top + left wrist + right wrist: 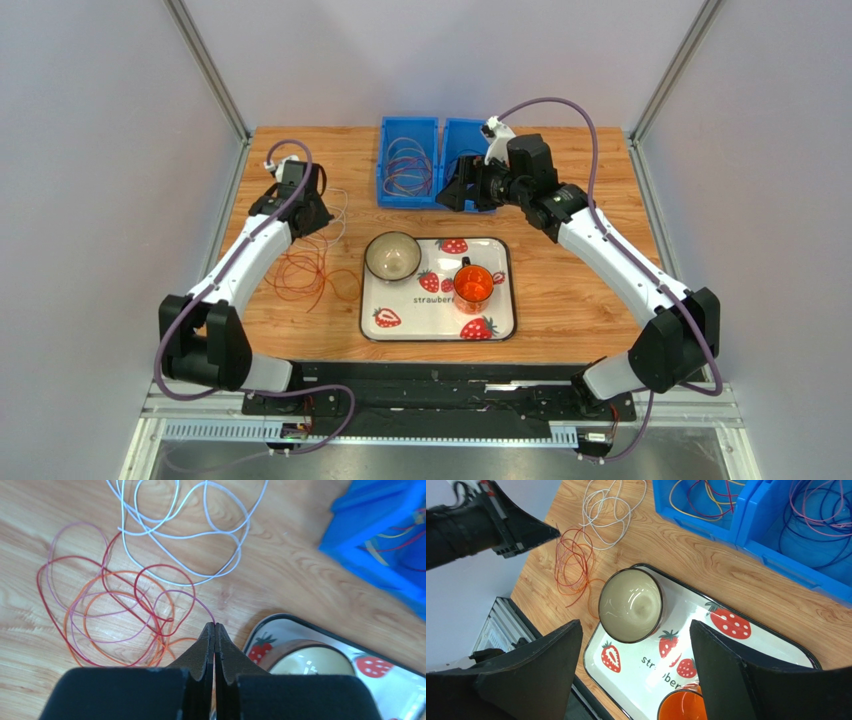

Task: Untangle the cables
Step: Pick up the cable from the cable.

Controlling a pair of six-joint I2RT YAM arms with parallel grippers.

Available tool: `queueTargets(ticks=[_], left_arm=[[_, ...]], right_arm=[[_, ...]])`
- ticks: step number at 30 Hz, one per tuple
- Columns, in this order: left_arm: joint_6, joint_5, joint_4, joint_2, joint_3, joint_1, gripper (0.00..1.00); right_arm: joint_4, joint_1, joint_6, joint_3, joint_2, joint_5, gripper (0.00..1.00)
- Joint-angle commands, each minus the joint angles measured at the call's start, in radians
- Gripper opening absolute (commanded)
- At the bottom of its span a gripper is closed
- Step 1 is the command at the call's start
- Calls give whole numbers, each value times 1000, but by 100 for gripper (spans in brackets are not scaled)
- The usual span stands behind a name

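Note:
A tangle of red, orange and pink cables [120, 615] lies on the wooden table, with a white cable [200, 530] looped beyond it. My left gripper [215, 626] is shut, and the end of the pink cable [185, 596] is pinched at its tips. From above, the left gripper [310, 215] sits at the far edge of the tangle [305, 270]. My right gripper [450, 190] hangs open and empty in front of the blue bins. In the right wrist view it [635, 625] is above the tray, far from the tangle [573, 565].
Two blue bins [383, 160] at the back hold more coiled cables [408, 165]. A strawberry-print tray [505, 290] in the middle carries a beige bowl [392, 256] and an orange cup [473, 284]. Grey walls stand on both sides of the table.

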Motion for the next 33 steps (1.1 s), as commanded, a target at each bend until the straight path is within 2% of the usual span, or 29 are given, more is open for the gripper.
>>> queueTargets(ticks=[1, 7, 11, 14, 21, 24, 27, 31, 33], left_arm=[[20, 24, -90, -79, 87, -3, 0], [97, 124, -174, -151, 297, -3, 0], [178, 238, -169, -183, 466, -3, 0], [234, 249, -158, -192, 598, -3, 0], [321, 317, -165, -144, 995, -3, 0], [323, 353, -158, -122, 1095, -3, 0], [321, 428, -100, -140, 1085, -4, 0], [312, 446, -89, -151, 1071, -3, 0], [304, 459, -77, -165, 1016, -3, 0]], right_arm=[[-11, 21, 0, 58, -18, -2, 83], [49, 43, 50, 64, -7, -106, 83], [80, 76, 69, 76, 6, -128, 83], [80, 101, 75, 98, 16, -136, 83], [94, 118, 87, 107, 6, -153, 83], [109, 121, 82, 99, -6, -163, 83], [147, 123, 67, 89, -23, -192, 84], [206, 135, 52, 88, -21, -251, 84], [253, 147, 29, 95, -1, -277, 85]])
